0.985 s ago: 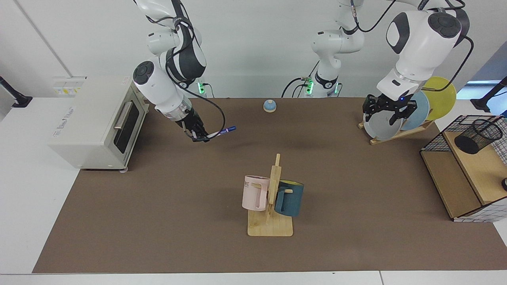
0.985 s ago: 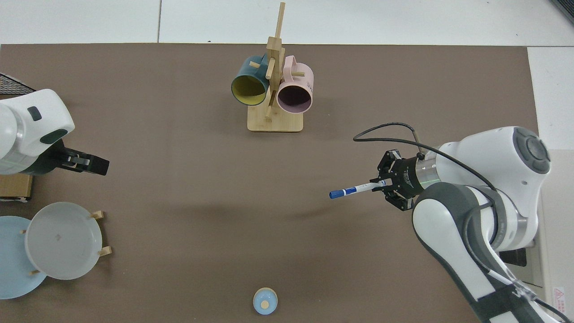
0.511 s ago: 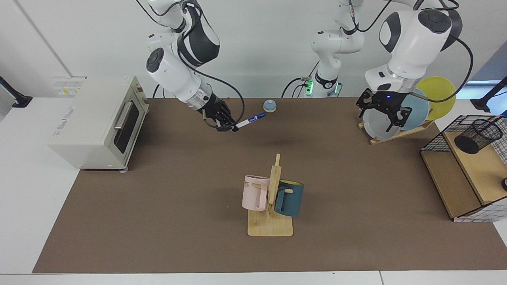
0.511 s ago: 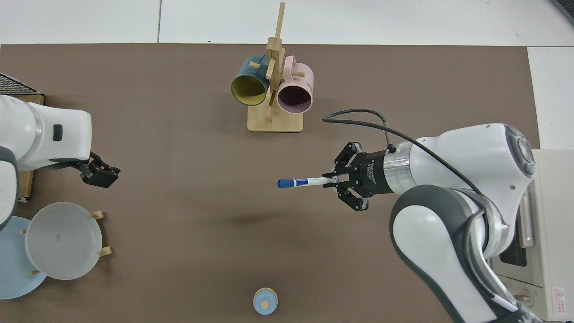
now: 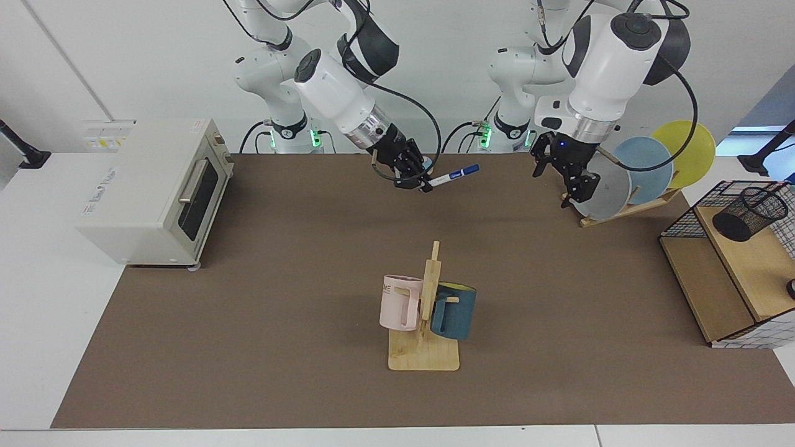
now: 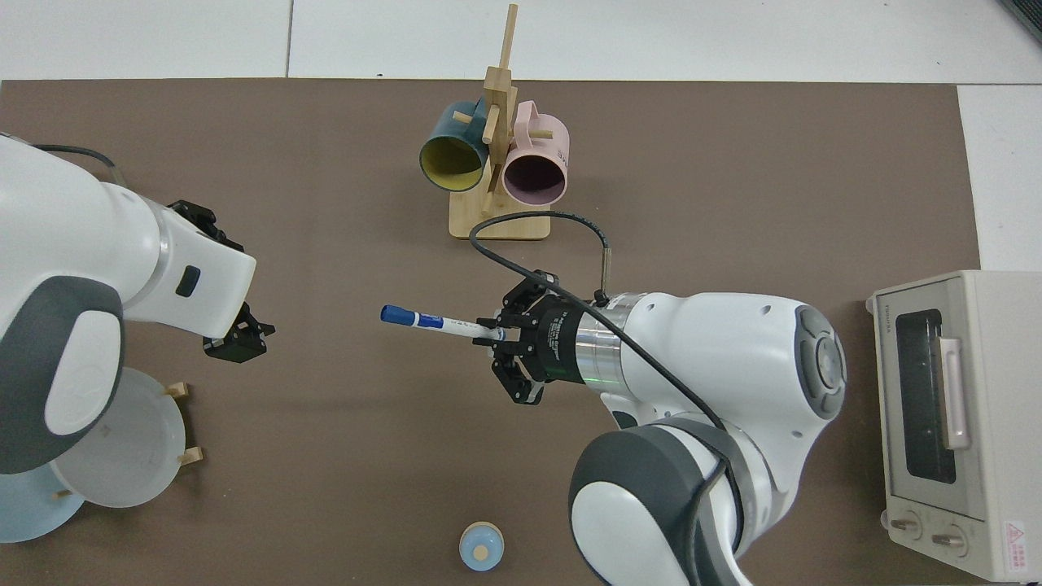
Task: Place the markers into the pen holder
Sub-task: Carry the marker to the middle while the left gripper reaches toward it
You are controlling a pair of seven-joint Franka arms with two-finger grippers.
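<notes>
The marker (image 5: pixel 455 176) is held clamped in the right gripper (image 5: pixel 423 183), cap outward — the left gripper (image 5: pixel 574 180), spread empty nearby, should be met level.

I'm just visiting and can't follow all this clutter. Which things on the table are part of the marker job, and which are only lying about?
Part of the job:
- marker, held above the table by the right gripper
- pen holder, on the wire basket shelf
- left gripper, open, near the plates

Just lying about:
- toaster oven
- mug rack with two mugs
- plates
- small bell
</notes>
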